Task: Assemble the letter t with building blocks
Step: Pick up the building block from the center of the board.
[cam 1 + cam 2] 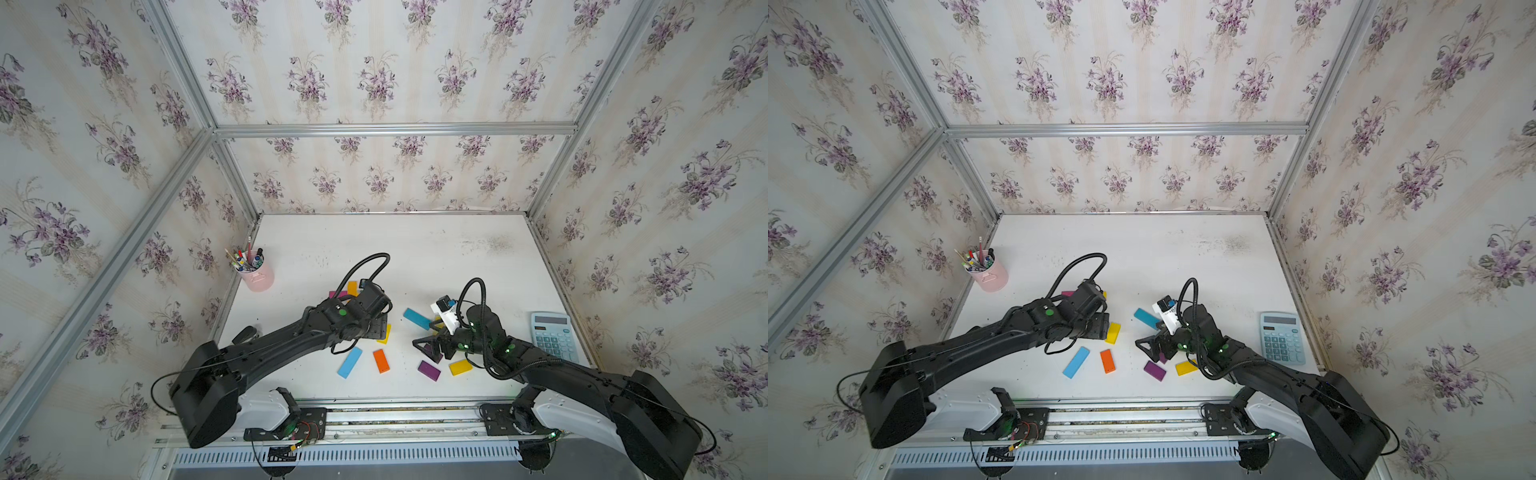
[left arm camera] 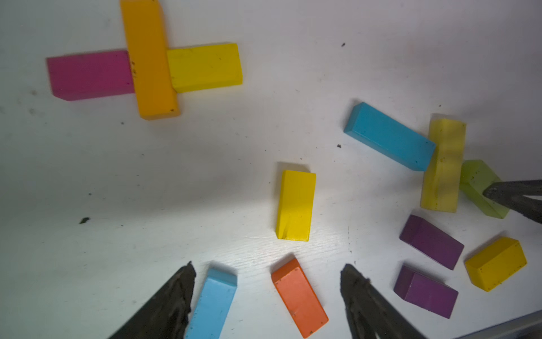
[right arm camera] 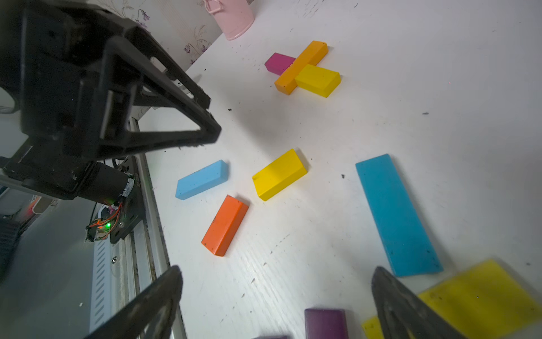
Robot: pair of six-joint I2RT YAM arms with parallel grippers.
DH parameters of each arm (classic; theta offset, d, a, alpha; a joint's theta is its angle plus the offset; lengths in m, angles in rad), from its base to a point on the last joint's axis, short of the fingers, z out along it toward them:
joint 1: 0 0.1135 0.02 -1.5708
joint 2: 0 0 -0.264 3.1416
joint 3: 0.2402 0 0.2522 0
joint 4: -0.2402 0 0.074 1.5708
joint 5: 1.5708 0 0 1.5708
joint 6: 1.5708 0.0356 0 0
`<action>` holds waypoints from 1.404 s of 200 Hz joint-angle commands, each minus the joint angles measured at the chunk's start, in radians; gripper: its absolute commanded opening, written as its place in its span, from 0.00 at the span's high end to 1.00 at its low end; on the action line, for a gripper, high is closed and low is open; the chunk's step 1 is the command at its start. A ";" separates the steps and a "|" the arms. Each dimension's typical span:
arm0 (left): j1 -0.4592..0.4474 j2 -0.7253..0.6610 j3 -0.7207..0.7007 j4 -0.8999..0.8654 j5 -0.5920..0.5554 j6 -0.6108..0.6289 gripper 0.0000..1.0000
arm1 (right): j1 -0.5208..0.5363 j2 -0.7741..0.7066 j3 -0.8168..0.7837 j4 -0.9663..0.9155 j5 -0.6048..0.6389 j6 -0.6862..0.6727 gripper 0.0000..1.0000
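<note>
A partial letter t lies flat: a long orange-yellow block (image 2: 148,58) crossed by a pink block (image 2: 88,74) and a yellow block (image 2: 205,67). My left gripper (image 2: 268,268) hovers open over the table. A light blue block (image 2: 212,305) and an orange block (image 2: 299,298) lie between its fingers, touched by neither. A short yellow block (image 2: 295,205) lies just beyond. My right gripper (image 3: 277,271) is open and empty above a purple block (image 3: 325,323). A long teal block (image 3: 396,214) and a yellow block (image 3: 481,296) lie beside it. In both top views the left wrist hides its jaws.
A pink cup of pens (image 1: 257,272) stands at the table's left edge. A blue calculator (image 1: 555,336) lies at the right edge. A lime block (image 2: 478,187), a pale yellow block (image 2: 444,164) and another purple block (image 2: 431,240) cluster near the right gripper.
</note>
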 commanded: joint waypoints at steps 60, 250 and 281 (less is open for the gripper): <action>-0.012 0.233 0.114 -0.045 0.076 -0.027 0.29 | 0.000 -0.014 -0.052 0.105 -0.126 0.001 0.00; -0.001 0.375 0.168 -0.025 0.018 0.012 0.43 | 0.004 -0.026 -0.065 0.131 -0.173 -0.008 0.00; 0.002 0.376 0.162 -0.001 0.024 0.012 0.44 | 0.005 -0.024 -0.065 0.132 -0.173 -0.007 0.00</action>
